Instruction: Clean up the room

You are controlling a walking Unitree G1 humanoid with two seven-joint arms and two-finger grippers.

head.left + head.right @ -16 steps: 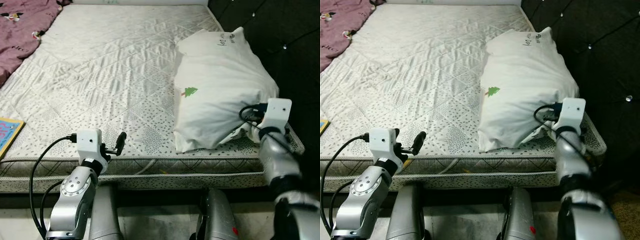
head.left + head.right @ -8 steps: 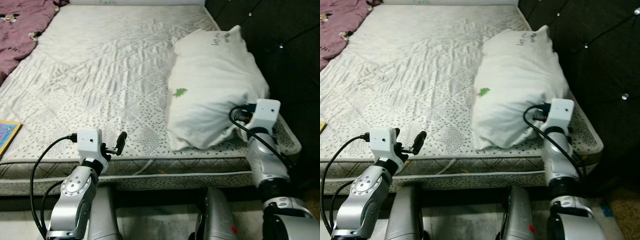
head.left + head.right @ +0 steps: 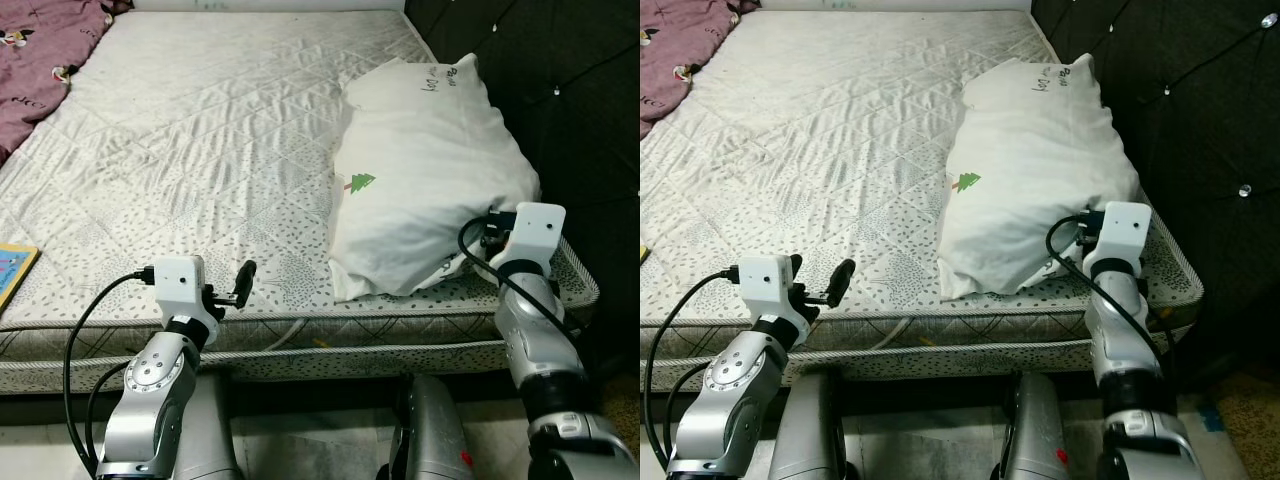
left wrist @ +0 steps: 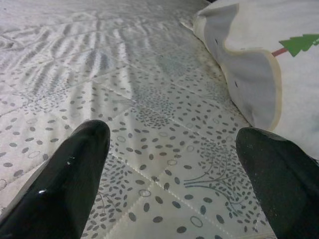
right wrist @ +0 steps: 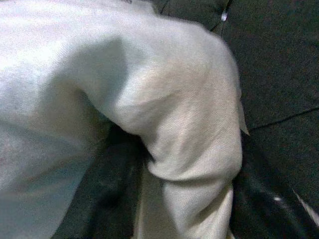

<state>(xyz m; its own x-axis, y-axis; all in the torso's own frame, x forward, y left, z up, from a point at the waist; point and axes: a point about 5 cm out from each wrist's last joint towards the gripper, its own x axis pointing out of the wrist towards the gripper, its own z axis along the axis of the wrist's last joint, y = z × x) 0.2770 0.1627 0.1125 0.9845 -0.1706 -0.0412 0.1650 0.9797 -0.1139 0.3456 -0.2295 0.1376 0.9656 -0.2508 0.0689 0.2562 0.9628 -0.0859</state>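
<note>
At the far left edge, a flat book with a yellow border and blue cover lies on the bare quilted mattress with its grey leaf-and-dot print, and a crumpled maroon patterned blanket is bunched at the far left corner of the bed. Nearer the robot, the left hand hovers just above the mattress's front edge, released, its two black fingers spread well apart with nothing between them (the wrist view looks along them across the printed quilting toward the pillow). To the right lies the large white pillow with a small green tree print and dark handwriting near its far end, resting on the right side of the mattress, close to the dark tufted headboard with shiny buttons. Its near right corner is bunched up where the right hand is clenched on the fabric, a fold of white cloth pinched between the black fingers. The silver right arm with its white wrist camera block rises from below the bed's front right corner, touching the pillow.
</note>
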